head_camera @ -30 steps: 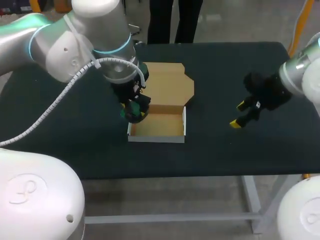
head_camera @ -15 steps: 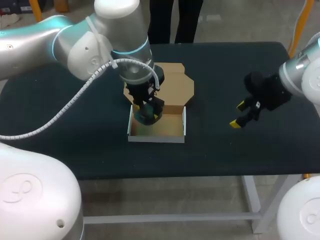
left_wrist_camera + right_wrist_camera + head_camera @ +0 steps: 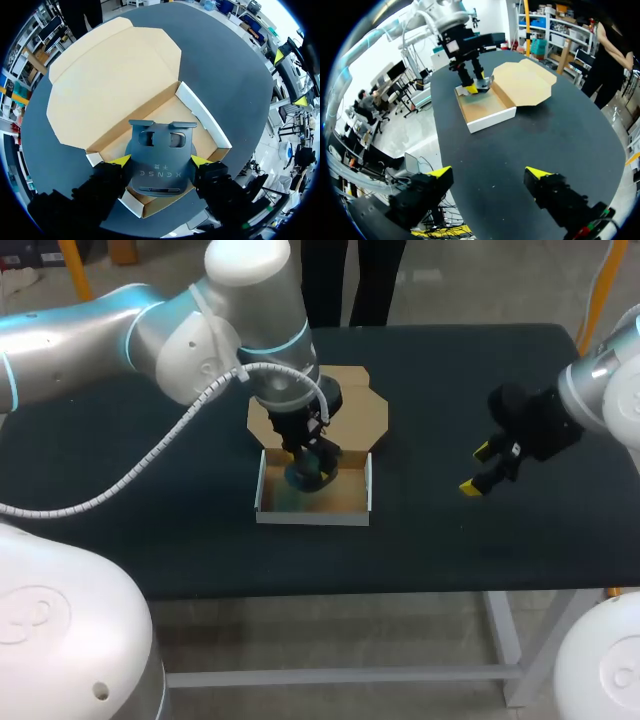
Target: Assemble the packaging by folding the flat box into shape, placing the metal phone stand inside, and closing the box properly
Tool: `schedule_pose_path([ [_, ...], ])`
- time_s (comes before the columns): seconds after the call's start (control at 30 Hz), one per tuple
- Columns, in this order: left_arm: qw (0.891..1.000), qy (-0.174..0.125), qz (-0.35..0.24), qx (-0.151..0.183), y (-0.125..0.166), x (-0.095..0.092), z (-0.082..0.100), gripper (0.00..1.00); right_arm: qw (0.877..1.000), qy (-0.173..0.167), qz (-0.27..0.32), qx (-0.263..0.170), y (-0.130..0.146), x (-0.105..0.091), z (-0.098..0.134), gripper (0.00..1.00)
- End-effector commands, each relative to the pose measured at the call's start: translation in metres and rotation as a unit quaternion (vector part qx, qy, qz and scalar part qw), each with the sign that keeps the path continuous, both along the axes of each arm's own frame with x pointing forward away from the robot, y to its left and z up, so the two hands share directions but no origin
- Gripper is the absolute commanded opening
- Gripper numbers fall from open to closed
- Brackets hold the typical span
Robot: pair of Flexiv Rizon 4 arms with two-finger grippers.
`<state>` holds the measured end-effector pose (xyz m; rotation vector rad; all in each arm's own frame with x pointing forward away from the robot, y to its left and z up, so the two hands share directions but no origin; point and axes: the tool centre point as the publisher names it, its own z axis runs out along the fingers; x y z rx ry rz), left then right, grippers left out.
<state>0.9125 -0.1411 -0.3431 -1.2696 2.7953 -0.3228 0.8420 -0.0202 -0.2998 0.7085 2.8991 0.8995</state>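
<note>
Both left jaws against the phone stand (image 3: 160,162), above the box (image 3: 202,115)

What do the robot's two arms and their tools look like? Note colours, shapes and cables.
Left arm: glossy silver-grey rounded links, a light-blue joint ring, a white cap, and a white ribbed hose alongside. Right arm: the same silver-grey. Left tool and right tool: black, two yellow-tipped fingers each.
</note>
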Motion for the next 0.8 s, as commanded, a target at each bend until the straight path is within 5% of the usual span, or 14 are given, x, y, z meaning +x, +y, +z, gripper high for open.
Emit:
schedule_pose_path([
  [0.03, 1.0, 0.009, 0.001, -0.001, -0.003, 0.011, -0.009, 0.0, 1.0, 0.001, 0.002, 0.002, -0.002, 0.0, 0.001, 1.0],
  [0.8, 1.0, 0.008, -0.009, 0.0, 0.002, 0.016, -0.051, 0.0, 1.0, 0.001, 0.002, 0.002, -0.002, 0.0, 0.001, 1.0],
])
